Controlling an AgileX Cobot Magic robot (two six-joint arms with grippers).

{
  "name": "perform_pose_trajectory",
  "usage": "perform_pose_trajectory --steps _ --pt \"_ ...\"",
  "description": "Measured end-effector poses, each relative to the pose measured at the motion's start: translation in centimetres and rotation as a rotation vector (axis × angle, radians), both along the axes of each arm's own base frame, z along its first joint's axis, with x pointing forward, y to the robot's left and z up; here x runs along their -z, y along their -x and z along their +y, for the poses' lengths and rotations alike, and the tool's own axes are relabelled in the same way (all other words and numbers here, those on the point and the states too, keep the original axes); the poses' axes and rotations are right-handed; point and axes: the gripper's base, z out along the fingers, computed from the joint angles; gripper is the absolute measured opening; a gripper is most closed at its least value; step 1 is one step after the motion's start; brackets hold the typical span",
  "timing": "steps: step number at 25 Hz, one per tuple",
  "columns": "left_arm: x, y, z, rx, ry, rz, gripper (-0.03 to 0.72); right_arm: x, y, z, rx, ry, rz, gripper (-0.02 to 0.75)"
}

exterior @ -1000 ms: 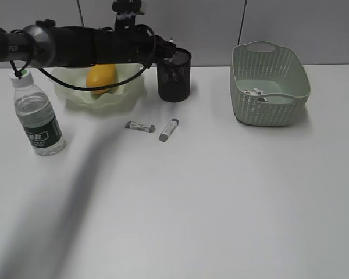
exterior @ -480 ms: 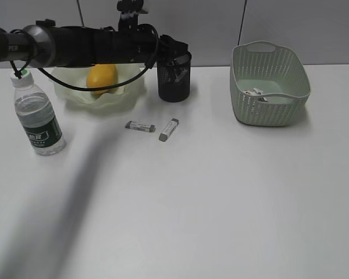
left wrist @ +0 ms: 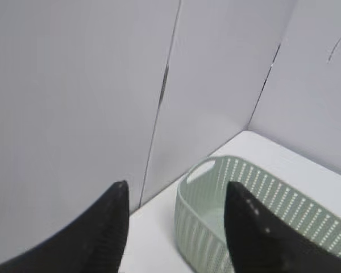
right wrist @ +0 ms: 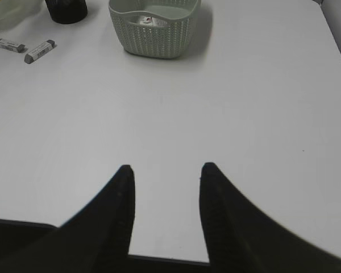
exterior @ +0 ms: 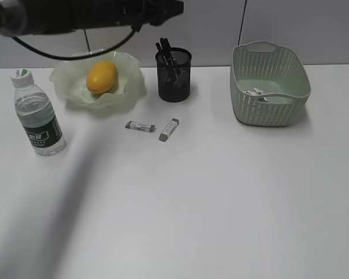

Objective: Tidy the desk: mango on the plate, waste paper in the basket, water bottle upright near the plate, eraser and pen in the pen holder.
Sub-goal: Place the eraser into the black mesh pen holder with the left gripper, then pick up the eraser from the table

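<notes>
The yellow mango [exterior: 102, 77] lies in the wavy green plate [exterior: 75, 96]. Dark pens [exterior: 164, 49] stand in the black mesh pen holder [exterior: 174, 78]. Two small grey erasers [exterior: 140, 126] [exterior: 169, 129] lie on the white desk [exterior: 209, 192] in front of it. Waste paper [exterior: 257, 92] sits inside the green basket [exterior: 270, 87]. The water bottle [exterior: 38, 116] stands upright left of the plate. My left gripper [left wrist: 176, 190] hangs high above the pen holder, open and empty. My right gripper [right wrist: 166, 169] is open and empty over the desk's near edge.
Grey wall panels close off the back of the desk. The left arm [exterior: 75, 14] stretches across the top left of the exterior view, above the plate. The left wrist view looks at the wall and the basket's rim [left wrist: 216, 187].
The left gripper opened at the pen holder and rose clear of it, leaving the pens showing in the holder. The right gripper has not moved.
</notes>
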Motion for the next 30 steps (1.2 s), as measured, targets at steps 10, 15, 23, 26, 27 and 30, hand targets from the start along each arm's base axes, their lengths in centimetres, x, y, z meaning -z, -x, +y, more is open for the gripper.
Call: perform_pose_trajectory --steps 10,15,23,26,27,30 --pt "-9.2 4.9 3.0 0.031 -0.533 -0.155 0.414 0.0 0.0 0.0 0.0 0.0 -0.001 0.314" --pt "-9.1 6.6 6.2 -0.109 -0.807 0.138 0.407 0.0 0.0 0.0 0.0 0.0 -0.001 0.314" --pt "-10.1 9.7 10.1 -0.376 -0.849 0.566 0.403 0.0 -0.1 0.0 0.001 0.0 0.005 0.314" --pt "-11.7 11.2 11.4 -0.43 -0.816 0.572 0.403 -0.2 -1.3 0.0 0.002 0.001 0.066 0.317" --pt "-12.1 11.8 12.0 -0.442 -0.81 0.575 0.403 -0.4 -1.8 0.0 0.0 -0.002 0.095 0.326" --pt "-12.6 13.7 14.3 -0.488 -0.795 0.608 0.403 -1.3 -3.7 0.3 -0.013 -0.046 0.15 0.376"
